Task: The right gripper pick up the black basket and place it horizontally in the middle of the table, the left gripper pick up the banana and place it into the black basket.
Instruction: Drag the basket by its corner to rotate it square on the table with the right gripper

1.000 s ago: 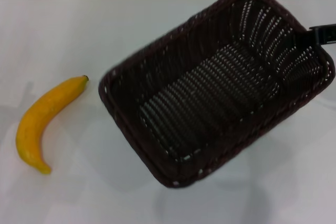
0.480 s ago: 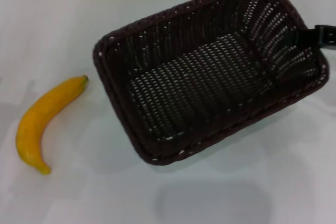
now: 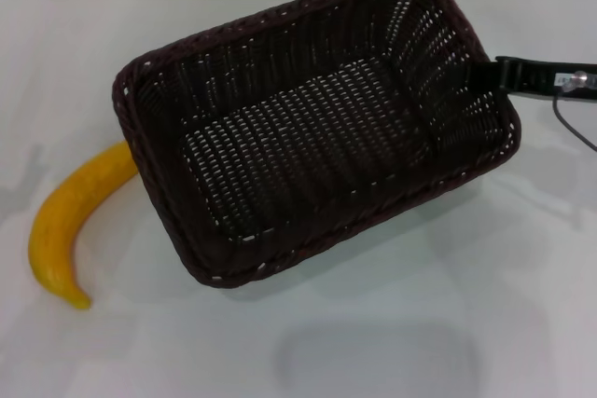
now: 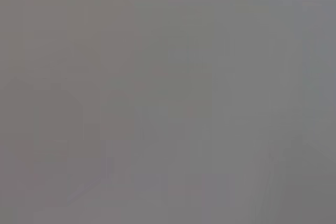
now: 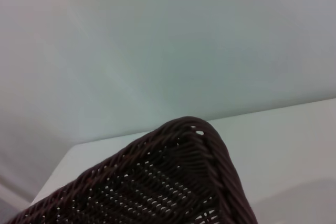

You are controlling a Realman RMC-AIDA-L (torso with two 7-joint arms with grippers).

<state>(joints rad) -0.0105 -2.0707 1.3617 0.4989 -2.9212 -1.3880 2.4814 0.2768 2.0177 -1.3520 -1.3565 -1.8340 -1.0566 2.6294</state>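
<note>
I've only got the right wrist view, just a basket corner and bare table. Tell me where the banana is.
Observer: In the head view the banana lies on the table at the robot's left. Its stem end is hidden behind the black basket's left corner.
Operator: Report where my gripper grips it.
Observer: The right gripper holds the middle of the basket's right short rim.
Operator: Now the left arm.
Observer: Not in the head view, and the left wrist view shows only blank grey.
</note>
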